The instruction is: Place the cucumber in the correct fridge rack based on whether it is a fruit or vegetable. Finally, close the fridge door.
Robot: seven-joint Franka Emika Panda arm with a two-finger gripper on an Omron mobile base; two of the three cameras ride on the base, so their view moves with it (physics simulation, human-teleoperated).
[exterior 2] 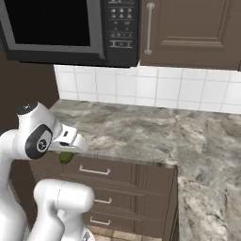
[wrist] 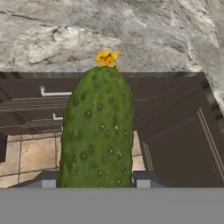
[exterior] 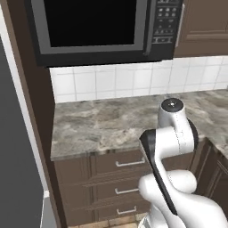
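**Cucumber held in the gripper before the counter edge**

In the hand view we see the cucumber [wrist: 97,131] rising straight up from between the two finger tips [wrist: 48,180], which press in on its lower end from either side. The gripper [wrist: 96,181] is thus closed on the cucumber, its jaws kept apart only by the cucumber's own width. The skin is a mid to dark green, dotted all over with small pale bumps, and the body is a plump, rounded cylinder with nearly parallel sides. At its far end sits a small, crumpled yellow-orange flower remnant [wrist: 106,57].

Behind the cucumber we see the marbled grey counter [wrist: 144,35], whose front edge crosses the view just at the cucumber's tip. Below that edge lie dark brown drawers [wrist: 35,105] with pale bar handles, and beneath them a patch of tan tiled floor [wrist: 30,157].

In the right base view we find a small patch of the green cucumber [exterior 2: 66,157] under the white hand, in front of the top drawer [exterior 2: 101,172] and just below the counter [exterior 2: 141,132] edge. A microwave [exterior 2: 56,28] hangs above a white tiled wall [exterior 2: 155,89].

In the left base view the arm [exterior: 171,147] rises before the same counter [exterior: 102,124], beside a tall dark brown panel [exterior: 33,116].
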